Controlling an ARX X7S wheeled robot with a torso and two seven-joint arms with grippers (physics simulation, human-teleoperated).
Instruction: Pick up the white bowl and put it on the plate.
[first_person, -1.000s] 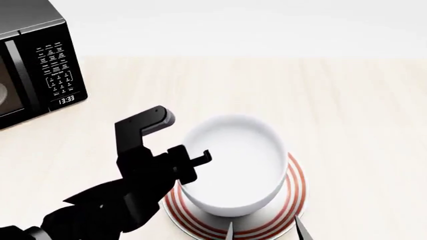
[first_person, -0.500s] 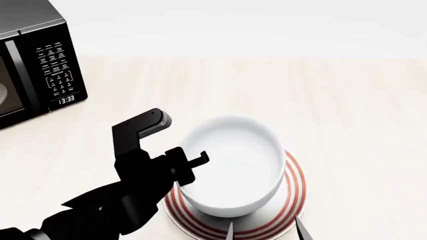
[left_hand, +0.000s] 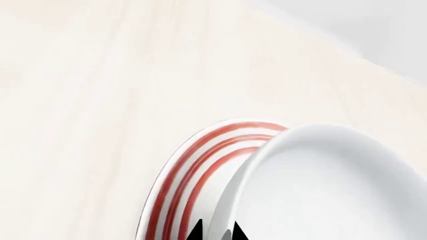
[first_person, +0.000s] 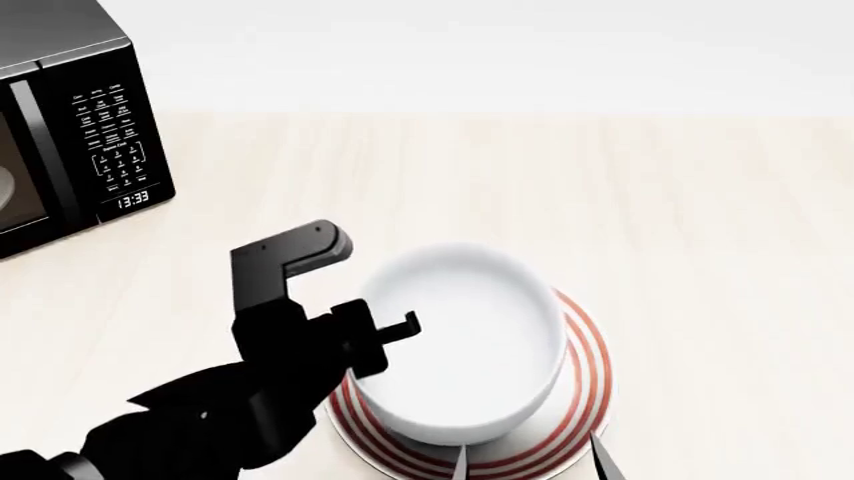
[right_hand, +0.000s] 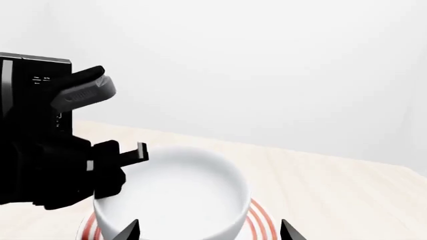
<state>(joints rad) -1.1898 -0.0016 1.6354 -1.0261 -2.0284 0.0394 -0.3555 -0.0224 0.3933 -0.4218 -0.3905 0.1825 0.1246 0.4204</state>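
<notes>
The plain glossy white bowl (first_person: 454, 345), lowered in the past second, now sits low over the red-ringed round white plate (first_person: 587, 375) on my desk, my left claw (first_person: 387, 335) still clamped on its rim, release seemingly next.

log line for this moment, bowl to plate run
phase: placing | left gripper: clamped on white bowl rim | bowl: over plate, contact unclear | right gripper: open, near bowl | microwave: far left

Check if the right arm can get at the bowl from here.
Probably yes: the right gripper is open with the bowl just ahead and nothing between. The left gripper holds the opposite rim, clear of that approach.
</notes>
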